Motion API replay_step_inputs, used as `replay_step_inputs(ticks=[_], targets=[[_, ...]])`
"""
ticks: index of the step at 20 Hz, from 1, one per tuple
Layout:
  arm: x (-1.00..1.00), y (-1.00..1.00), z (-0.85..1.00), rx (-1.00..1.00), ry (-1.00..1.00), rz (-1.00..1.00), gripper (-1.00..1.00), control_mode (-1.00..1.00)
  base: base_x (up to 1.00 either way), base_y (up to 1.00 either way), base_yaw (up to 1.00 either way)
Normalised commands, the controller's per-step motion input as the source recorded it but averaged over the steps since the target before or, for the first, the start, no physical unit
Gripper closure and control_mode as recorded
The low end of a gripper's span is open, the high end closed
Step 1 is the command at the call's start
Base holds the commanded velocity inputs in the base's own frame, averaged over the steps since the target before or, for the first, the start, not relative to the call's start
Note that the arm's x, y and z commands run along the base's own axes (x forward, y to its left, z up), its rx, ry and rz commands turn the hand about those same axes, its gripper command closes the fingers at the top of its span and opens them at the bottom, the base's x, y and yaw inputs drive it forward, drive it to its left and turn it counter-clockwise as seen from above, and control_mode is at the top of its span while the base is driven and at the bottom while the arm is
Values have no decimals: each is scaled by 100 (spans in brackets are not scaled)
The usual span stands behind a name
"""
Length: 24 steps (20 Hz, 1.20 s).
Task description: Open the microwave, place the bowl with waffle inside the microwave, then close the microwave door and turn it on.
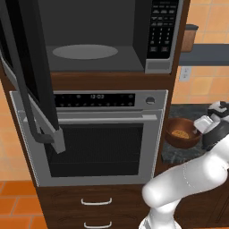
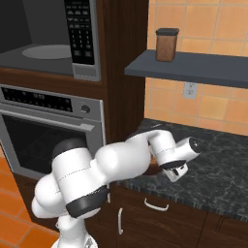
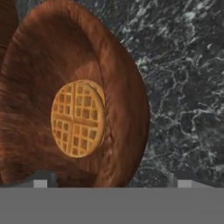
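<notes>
Dark counter [image 2: 218, 160]: bowl with waffle [image 1: 181, 133] upright, mouth up; gripper [image 3: 111, 183] spread wide above.

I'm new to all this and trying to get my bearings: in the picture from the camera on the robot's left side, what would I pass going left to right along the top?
The open microwave door → the grey turntable inside the microwave → the black keypad → the brown jar on the shelf.

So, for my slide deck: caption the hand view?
Open gripper over round reddish-brown wooden bowl holding golden waffle on dark marbled counter.
</notes>
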Motion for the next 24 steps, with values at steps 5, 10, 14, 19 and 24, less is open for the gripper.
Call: replay_step_inputs(ticks=[5, 10, 14, 19, 24], targets=[[17, 0, -23, -11, 0, 0, -100, -100, 0, 0, 0], [3, 11, -25, -19, 0, -1, -100, -100, 0, 0, 0], [0, 23, -16, -21, 0, -2, 100, -100, 0, 0, 0], [1, 25, -22, -18, 0, -4, 100, -100, 0, 0, 0], [9, 26, -39, -15, 6, -8, 100, -100, 0, 0, 0]])
